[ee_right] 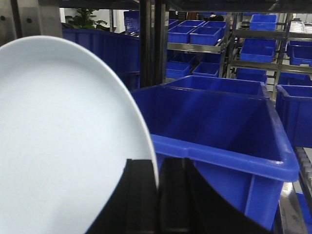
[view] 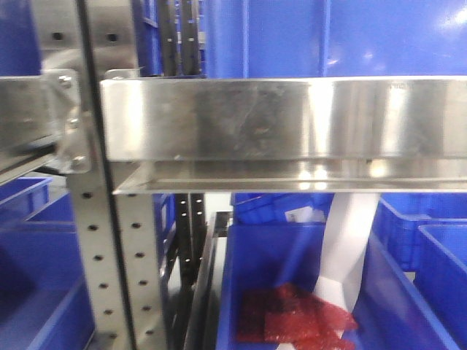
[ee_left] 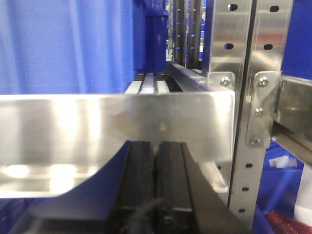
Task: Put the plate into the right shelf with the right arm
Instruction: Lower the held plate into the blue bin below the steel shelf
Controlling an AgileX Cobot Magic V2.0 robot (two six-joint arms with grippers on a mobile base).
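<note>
In the right wrist view my right gripper is shut on the rim of the plain white plate, which fills the left of that view and stands on edge. It is held just in front of a large blue bin. The steel shelf shows in the front view as a wide brushed-metal lipped tier with a perforated upright. In the left wrist view my left gripper is shut and empty, close under another steel tier.
Blue bins sit under the tier in the front view; one holds red pieces and a white strip. More blue bins on racks stand behind. A steel upright with screwed brackets is right of the left gripper.
</note>
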